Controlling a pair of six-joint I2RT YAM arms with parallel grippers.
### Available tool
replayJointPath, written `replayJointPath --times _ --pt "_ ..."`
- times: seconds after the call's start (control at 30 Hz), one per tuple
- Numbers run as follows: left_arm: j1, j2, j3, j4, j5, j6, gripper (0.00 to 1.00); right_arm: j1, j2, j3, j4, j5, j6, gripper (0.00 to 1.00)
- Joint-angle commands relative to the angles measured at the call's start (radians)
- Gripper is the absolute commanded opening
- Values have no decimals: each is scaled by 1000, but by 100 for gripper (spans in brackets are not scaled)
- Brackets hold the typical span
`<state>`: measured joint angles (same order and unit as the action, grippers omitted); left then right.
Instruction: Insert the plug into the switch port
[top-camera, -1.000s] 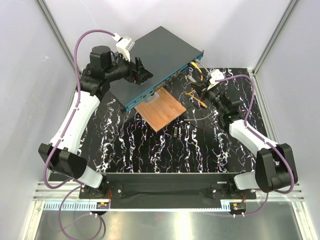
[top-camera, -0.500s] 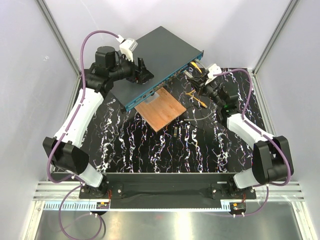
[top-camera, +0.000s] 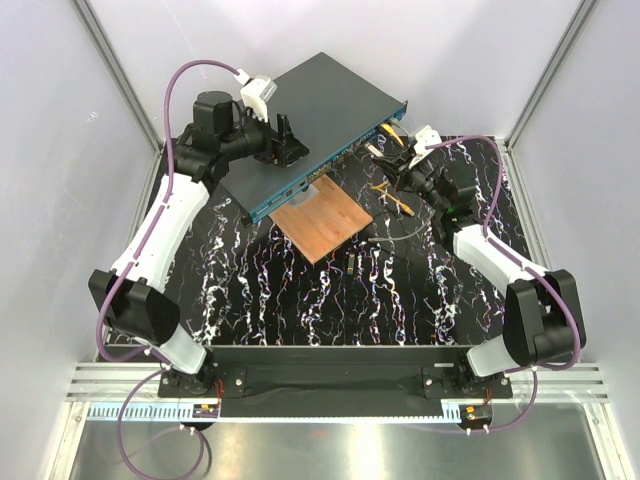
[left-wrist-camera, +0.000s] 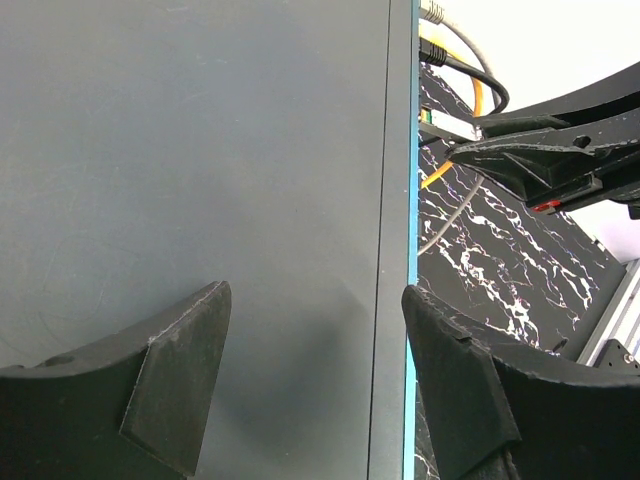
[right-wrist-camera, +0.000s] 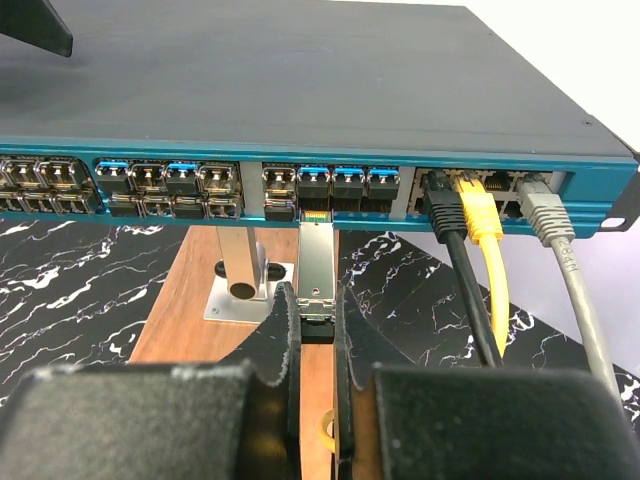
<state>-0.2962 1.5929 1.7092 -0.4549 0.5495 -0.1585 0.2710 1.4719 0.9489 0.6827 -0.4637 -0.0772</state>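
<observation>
Aiming lengthwise at the switch (right-wrist-camera: 300, 90), the plug (right-wrist-camera: 316, 250) sits clamped in right pincer (right-wrist-camera: 312, 297)

Your switch (top-camera: 318, 115) is a flat dark grey-teal box, its long blue face lined with small sockets. Your slim silver plug (right-wrist-camera: 317, 262) points straight at that face, tip at a lower-row socket's mouth.
</observation>
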Motion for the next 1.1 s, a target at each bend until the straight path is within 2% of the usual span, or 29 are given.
replayJointPath --times 0.0,1.07 --pt "3 7 47 44 4 -9 74 -1 5 30 6 -3 8 0" --pt "2 13 44 44 21 -3 75 10 54 97 14 -30 17 0"
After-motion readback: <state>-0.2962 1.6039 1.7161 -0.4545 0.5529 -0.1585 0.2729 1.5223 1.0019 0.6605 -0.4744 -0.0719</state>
